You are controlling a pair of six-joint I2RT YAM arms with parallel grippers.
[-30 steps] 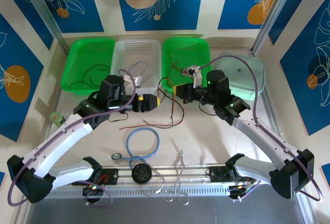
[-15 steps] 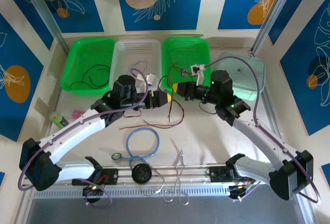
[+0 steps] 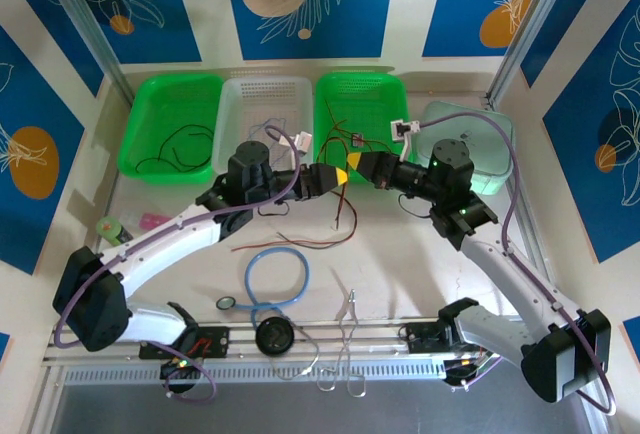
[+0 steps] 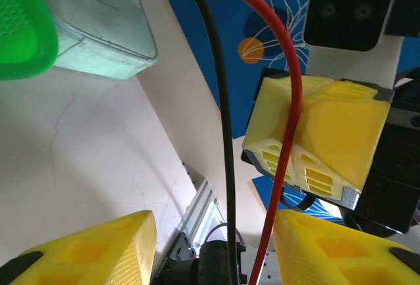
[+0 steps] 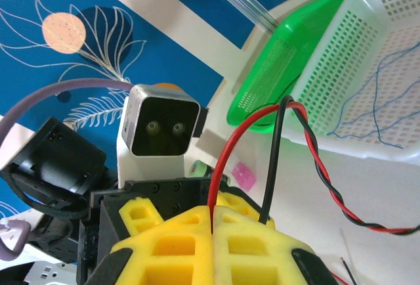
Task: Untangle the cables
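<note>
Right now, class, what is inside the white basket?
A thin bluish wire lies on the white basket's mesh floor. The left arm covers its near edge, hiding that part.

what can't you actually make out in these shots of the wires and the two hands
Top view: the left hand and right hand sit close together; what runs between them is too thin to trace.
Left wrist view: the bottom edge cuts off the red and black wires.
Right wrist view: the shut right hand hides how deep those wires sit; the twisted pair leaves the right edge.
</note>
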